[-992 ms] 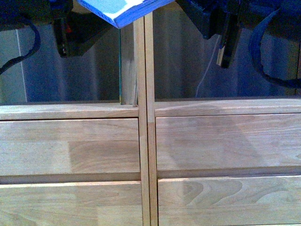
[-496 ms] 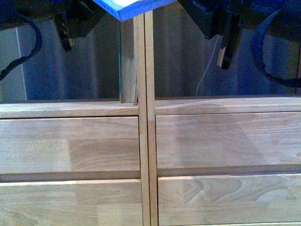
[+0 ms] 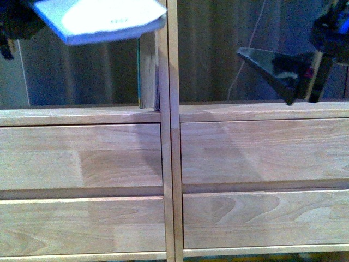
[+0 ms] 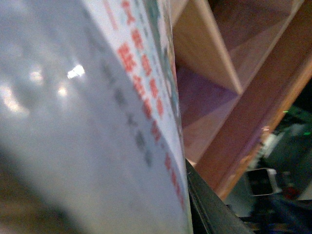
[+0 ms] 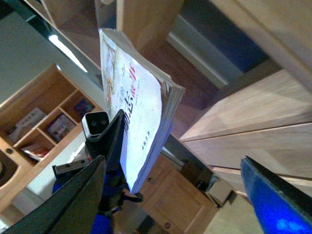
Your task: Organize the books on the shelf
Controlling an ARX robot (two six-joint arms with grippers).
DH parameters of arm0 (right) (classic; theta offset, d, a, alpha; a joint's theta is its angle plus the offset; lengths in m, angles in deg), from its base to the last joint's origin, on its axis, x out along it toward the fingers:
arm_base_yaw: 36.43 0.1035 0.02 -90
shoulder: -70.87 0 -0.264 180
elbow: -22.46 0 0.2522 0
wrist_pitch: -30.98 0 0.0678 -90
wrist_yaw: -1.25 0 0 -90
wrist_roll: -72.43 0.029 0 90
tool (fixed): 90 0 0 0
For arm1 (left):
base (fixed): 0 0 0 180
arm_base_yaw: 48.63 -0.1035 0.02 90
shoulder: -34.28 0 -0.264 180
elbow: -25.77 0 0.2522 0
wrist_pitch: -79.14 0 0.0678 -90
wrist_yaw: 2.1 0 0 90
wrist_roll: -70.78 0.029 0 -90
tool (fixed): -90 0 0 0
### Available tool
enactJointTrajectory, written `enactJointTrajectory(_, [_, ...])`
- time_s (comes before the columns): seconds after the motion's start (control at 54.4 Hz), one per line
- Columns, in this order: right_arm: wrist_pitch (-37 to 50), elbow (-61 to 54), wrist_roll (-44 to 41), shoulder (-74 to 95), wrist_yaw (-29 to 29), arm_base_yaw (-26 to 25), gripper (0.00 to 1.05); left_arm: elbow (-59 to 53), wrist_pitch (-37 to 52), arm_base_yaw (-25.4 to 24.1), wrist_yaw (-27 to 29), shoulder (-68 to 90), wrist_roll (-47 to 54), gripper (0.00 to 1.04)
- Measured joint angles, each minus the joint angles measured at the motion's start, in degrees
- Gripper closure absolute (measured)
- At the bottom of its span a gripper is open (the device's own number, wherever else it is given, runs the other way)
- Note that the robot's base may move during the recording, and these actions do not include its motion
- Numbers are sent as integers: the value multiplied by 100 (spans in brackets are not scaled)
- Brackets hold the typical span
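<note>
Light-wood shelf (image 3: 82, 158) ahead: the softcover (image 3: 98, 19), clamped in your left claw (image 5: 114, 144), has swung flatter and leftward, your right claw (image 3: 300, 90), spread and empty, has dropped, so shelving looks unfinished.

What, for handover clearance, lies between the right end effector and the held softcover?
Nothing: the right wrist view shows a bare stretch up to the softcover.

Noted off to my side: an orange-brown cabinet (image 5: 36, 90), open cubbies holding a few printed items (image 5: 61, 126). Near it, a cupboard with round knobs (image 5: 170, 204). Thin white cord (image 3: 241, 63) hangs behind.
</note>
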State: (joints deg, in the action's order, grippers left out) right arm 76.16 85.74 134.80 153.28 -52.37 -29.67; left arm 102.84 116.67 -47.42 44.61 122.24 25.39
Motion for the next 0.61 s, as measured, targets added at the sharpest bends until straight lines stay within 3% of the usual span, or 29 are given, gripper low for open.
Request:
enactJointTrajectory(0.147, [-1147, 129, -1021, -302, -345, -697, 7, 380, -1056, -271, 820, 243, 1869, 97])
enactJointTrajectory(0.257, [-1897, 258, -2085, -468, -688, -1067, 7, 719, -1252, -387, 1272, 557, 3069, 97])
enactJointTrajectory(0.386, [-2111, 260, -3318, -651, -811, -1360, 7, 1196, -1506, -455, 1635, 975, 4166, 97])
enactJointTrajectory(0.606, [-1696, 46, -5327, -1172, -782, -1602, 7, 2400, -2122, -404, 2175, 2004, 5576, 97])
